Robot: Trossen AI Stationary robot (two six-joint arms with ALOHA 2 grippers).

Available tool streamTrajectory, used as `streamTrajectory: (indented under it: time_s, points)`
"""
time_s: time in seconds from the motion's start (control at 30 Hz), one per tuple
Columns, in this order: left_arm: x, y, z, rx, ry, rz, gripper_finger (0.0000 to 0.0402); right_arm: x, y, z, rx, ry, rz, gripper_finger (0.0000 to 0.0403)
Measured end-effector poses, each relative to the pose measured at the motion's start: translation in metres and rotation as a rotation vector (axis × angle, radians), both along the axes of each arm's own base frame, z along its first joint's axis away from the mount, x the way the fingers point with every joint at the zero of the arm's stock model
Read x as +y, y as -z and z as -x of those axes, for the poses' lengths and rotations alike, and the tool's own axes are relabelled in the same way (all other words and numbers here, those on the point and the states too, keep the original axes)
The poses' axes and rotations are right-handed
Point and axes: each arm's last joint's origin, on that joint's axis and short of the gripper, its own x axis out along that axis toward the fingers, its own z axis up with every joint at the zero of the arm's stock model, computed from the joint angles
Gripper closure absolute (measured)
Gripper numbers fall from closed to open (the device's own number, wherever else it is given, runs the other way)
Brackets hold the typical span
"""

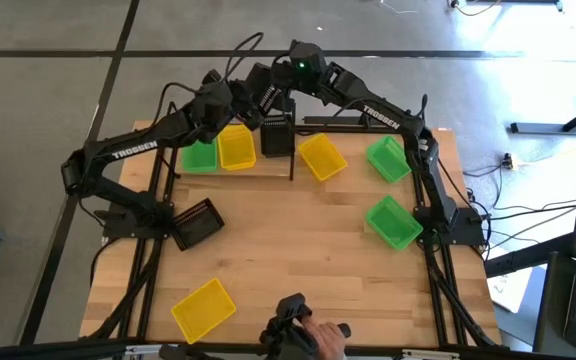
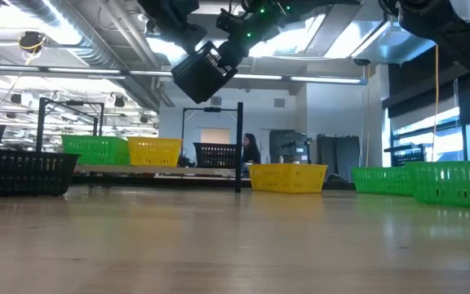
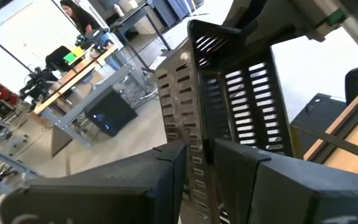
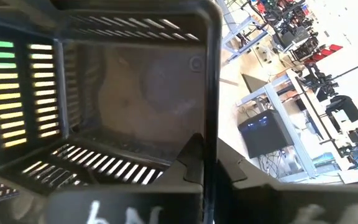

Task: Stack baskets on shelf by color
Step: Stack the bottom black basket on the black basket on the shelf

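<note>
A black basket hangs tilted high above the table's far middle, and only my right gripper is shut on it. My left gripper comes at it from the left, my right gripper from the right. On the shelf at the far left stand a green basket, a yellow basket and a black basket, side by side on their bottoms. Loose on the table are a yellow basket, two green baskets, a black basket and a yellow basket. My left gripper is part open around a slotted side wall of the raised black basket, one finger at each face. The fingers reach nearly level from the table's left. The basket is clear of table and shelf. My right gripper pinches another wall at its rim, one finger inside the basket and one outside. It slants slightly down from the table's right. The open side faces this wrist, with the bottom panel showing beyond.
The shelf's black post and thin rods stand below the raised basket. A black device with a person's hand on it sits at the near edge. Bare wood lies in the table's middle.
</note>
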Motion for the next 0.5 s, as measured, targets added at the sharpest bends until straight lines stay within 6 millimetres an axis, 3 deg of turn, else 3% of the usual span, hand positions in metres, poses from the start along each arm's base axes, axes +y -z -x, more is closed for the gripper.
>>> streamTrajectory:
  time_s: [0.27,0.5]
  points:
    - [0.0052,0.0069,-0.0039,0.025,-0.009,0.014,0.0334,0.0083,0.0002,-0.0045,0.003,-0.014,0.002,0.0403]
    - [0.0057,0.0068,-0.003,0.021,-0.037,0.011,0.0395,0.0094,0.0013,-0.0046,0.014,-0.02,-0.006,0.0403]
